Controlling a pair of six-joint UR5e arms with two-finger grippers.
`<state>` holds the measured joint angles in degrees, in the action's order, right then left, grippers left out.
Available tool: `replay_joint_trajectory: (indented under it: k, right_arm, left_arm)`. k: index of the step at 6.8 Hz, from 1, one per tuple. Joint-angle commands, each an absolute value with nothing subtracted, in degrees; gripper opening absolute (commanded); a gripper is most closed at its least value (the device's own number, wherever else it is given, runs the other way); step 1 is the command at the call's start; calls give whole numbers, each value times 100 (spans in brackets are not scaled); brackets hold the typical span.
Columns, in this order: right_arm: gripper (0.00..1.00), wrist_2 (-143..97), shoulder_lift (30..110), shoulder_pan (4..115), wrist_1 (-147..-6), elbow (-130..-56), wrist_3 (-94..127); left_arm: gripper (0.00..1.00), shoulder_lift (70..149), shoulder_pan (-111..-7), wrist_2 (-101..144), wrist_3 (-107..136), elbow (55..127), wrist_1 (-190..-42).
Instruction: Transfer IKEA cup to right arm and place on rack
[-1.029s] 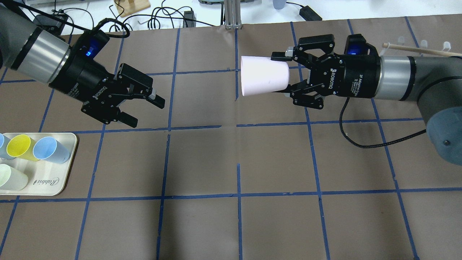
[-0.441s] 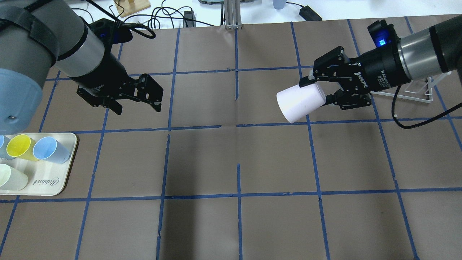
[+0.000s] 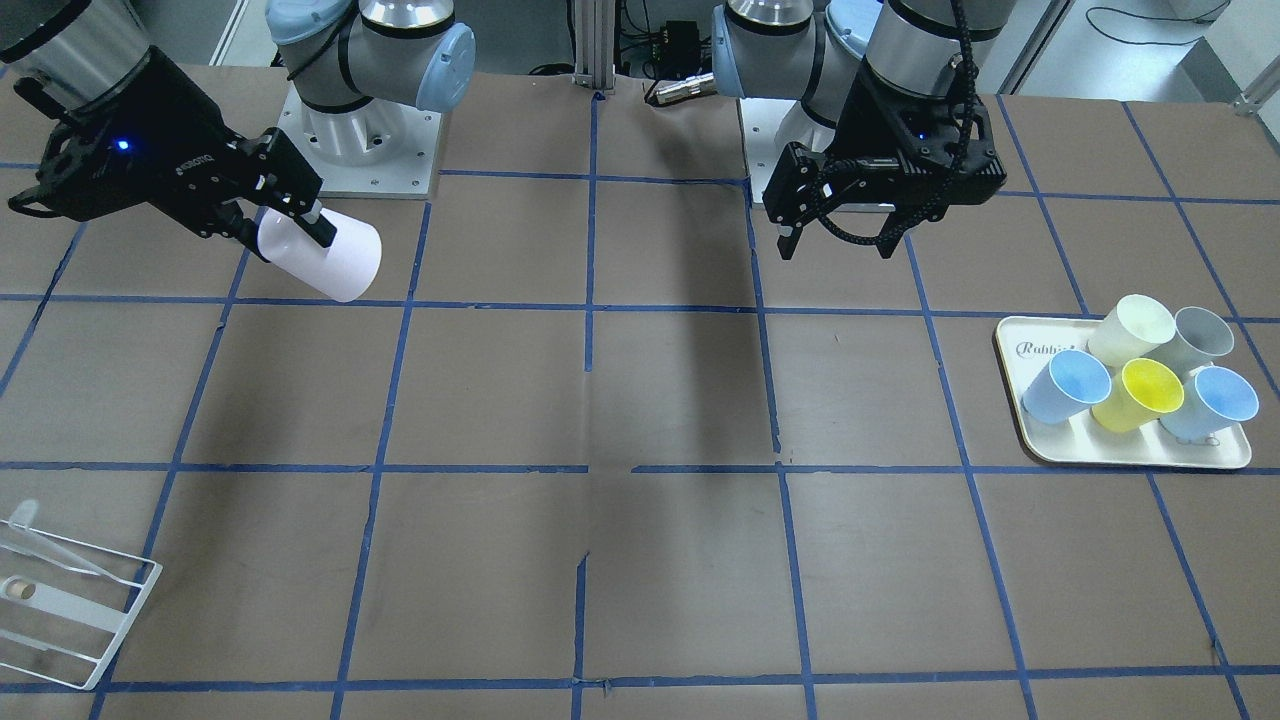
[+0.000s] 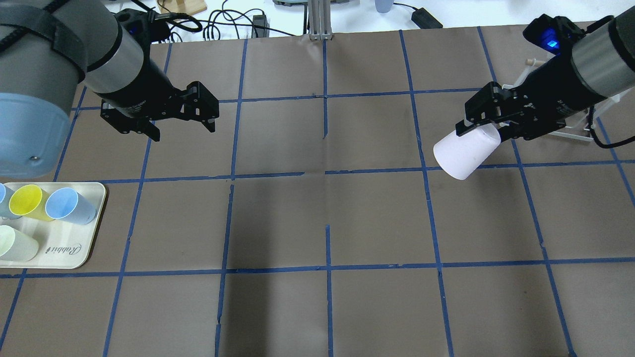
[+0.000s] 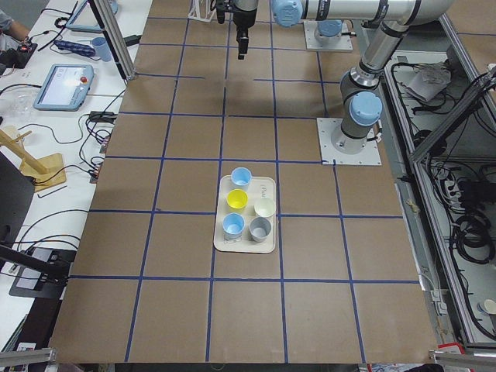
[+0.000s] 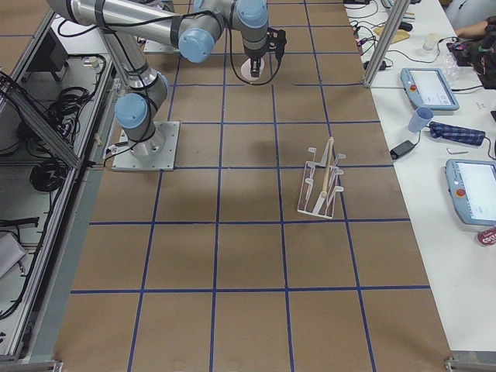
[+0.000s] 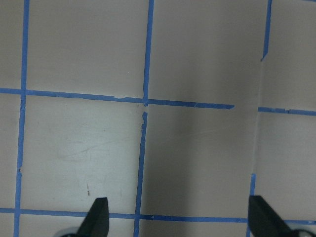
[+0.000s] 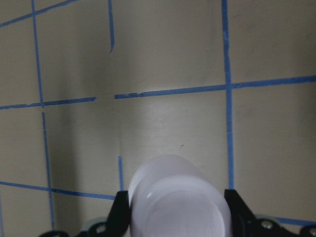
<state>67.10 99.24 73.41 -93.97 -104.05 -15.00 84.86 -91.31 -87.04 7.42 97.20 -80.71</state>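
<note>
The pale pink IKEA cup [image 4: 465,152] hangs tilted above the table, rim pointing down and toward the middle. My right gripper [image 4: 483,133] is shut on its narrow base; the right wrist view shows the cup [image 8: 177,197] between the two fingers. In the front view the cup [image 3: 325,258] is at the upper left in that gripper [image 3: 285,236]. The white wire rack [image 4: 570,134] stands just behind the right arm, partly hidden; it shows whole in the right view [image 6: 322,182]. My left gripper [image 4: 182,130] is open and empty over the table's left half, right of the middle in the front view [image 3: 835,240].
A cream tray [image 4: 74,248] with several cups, light blue, yellow, cream and grey, lies at the table's left edge; it also shows in the front view [image 3: 1130,455]. Brown paper with blue tape lines covers the table. Cables lie beyond the far edge.
My right arm has swung right toward the rack with the cup, tilting its rim downward. My left arm has drawn back to the left, its gripper still open.
</note>
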Motion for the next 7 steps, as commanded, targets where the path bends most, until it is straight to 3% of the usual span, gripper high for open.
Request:
replay_joint_trajectory:
  k: [1, 4, 7]
  right_arm:
    - [33, 7659, 9670, 7339, -10330, -10354, -2718]
    - [32, 8338, 8915, 7321, -11538, -10083, -4240]
    - [32, 8402, 8247, 6883, -11654, -9415, -5420]
  left_arm:
    - [100, 8552, -9141, -8710, 765, 9694, -7850]
    - [100, 8561, -9158, -8701, 738, 9703, -7778]
    - [100, 8578, -9158, -8701, 721, 9703, -7770]
